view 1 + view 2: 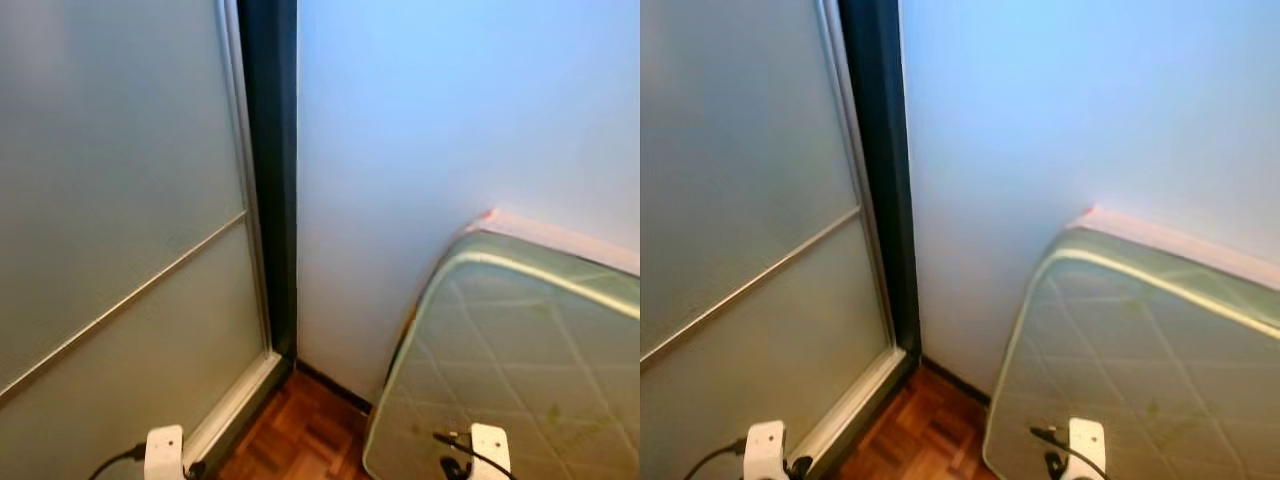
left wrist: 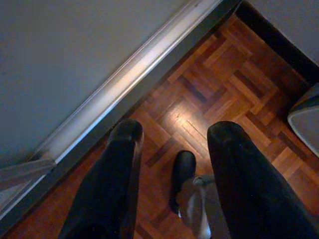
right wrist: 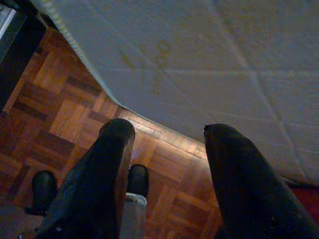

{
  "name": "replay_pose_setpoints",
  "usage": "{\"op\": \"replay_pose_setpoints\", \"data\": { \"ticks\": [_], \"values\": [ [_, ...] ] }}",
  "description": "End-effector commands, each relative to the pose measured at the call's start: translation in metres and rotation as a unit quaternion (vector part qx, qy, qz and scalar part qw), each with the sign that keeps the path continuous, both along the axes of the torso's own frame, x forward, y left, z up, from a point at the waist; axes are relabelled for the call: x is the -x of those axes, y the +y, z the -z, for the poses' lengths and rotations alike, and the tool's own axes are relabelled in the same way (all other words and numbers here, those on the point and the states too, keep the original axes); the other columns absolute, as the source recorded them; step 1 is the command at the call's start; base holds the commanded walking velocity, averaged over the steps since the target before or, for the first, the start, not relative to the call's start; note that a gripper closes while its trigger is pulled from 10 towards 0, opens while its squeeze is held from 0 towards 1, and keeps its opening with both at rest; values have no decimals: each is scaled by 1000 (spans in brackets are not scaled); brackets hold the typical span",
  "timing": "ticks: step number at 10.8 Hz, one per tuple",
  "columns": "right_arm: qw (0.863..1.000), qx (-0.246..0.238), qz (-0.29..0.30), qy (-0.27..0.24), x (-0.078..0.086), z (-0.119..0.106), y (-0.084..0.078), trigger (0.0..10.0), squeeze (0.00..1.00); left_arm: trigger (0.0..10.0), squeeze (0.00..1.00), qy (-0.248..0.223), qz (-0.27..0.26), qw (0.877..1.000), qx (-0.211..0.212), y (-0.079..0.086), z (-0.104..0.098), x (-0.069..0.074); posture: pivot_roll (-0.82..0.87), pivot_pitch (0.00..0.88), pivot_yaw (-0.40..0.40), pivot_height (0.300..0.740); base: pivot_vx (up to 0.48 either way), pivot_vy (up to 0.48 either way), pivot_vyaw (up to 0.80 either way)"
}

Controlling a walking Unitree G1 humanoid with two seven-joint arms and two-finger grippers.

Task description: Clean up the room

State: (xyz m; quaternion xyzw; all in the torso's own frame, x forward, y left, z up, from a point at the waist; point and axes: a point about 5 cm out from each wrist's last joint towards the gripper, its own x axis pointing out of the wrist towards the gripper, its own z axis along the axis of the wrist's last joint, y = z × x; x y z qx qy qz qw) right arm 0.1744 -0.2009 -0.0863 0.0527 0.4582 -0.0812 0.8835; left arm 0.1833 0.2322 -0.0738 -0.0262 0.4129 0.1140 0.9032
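I face a room corner. A quilted pale green mattress [image 1: 520,350] leans against the blue-white wall at the right. My left gripper [image 2: 174,132] hangs open over the parquet floor [image 2: 219,74], near the sliding door's bottom track [image 2: 124,82]. My right gripper [image 3: 169,129] hangs open too, just in front of the mattress's lower edge [image 3: 209,64], with nothing between its fingers. The white wrist mounts of both arms show at the bottom of the head view, left [image 1: 163,452] and right [image 1: 489,448].
A frosted glass sliding door [image 1: 110,230] with a dark frame [image 1: 270,170] fills the left. A dark skirting board [image 1: 330,385] runs along the wall's foot. Between door and mattress lies a narrow strip of parquet [image 1: 300,435]. A person's black shoes [image 2: 182,172] stand on it.
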Motion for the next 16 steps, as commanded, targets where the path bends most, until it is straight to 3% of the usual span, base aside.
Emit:
{"op": "replay_pose_setpoints", "data": {
  "ticks": [1,12,16],
  "values": [
    [1000,1,10,0,-1,-1,-3,10000,0,10000,0,10,-4,1000,5,0,2,4,216,0,-51,740,0,0,0],
    [1000,0,11,0,-1,-1,-3,10000,0,10000,0,12,-4,1000,4,1,3,5,216,0,-51,740,0,0,0],
    [999,-24,22,1,0,1,3,10000,0,10000,0,36,24,999,-10,2,6,12,213,8,-45,740,0,0,0]
  ]
}}
